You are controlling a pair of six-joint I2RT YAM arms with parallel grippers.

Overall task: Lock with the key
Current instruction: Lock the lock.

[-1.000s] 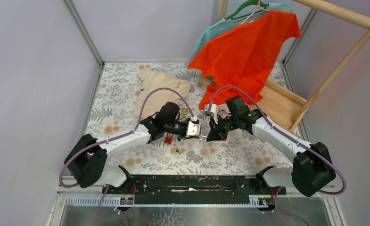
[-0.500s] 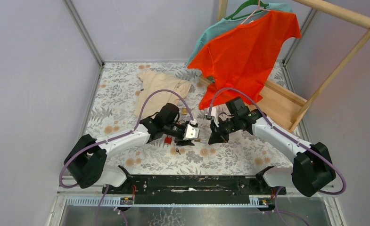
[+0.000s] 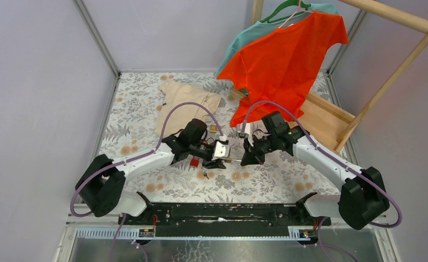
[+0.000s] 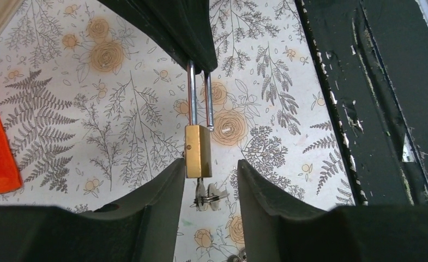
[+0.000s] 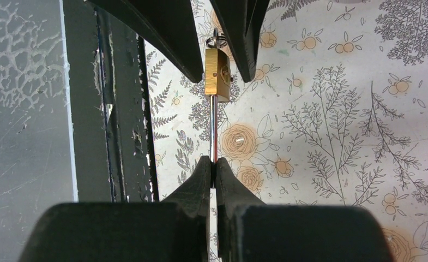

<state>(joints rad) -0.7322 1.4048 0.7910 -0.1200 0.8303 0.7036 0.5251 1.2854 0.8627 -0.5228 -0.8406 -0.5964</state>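
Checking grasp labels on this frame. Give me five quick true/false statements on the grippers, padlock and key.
1. Right gripper is shut on the shackle. True.
2. Left gripper is clamped on the padlock. False: its jaws stand open, one to each side of the body.
3. The padlock lies on the table. False: it is up in the air, held by its shackle.
4. A key sticks out of the padlock's end away from the shackle. True.
5. The orange shirt lies flat on the table. False: it hangs from the rack.
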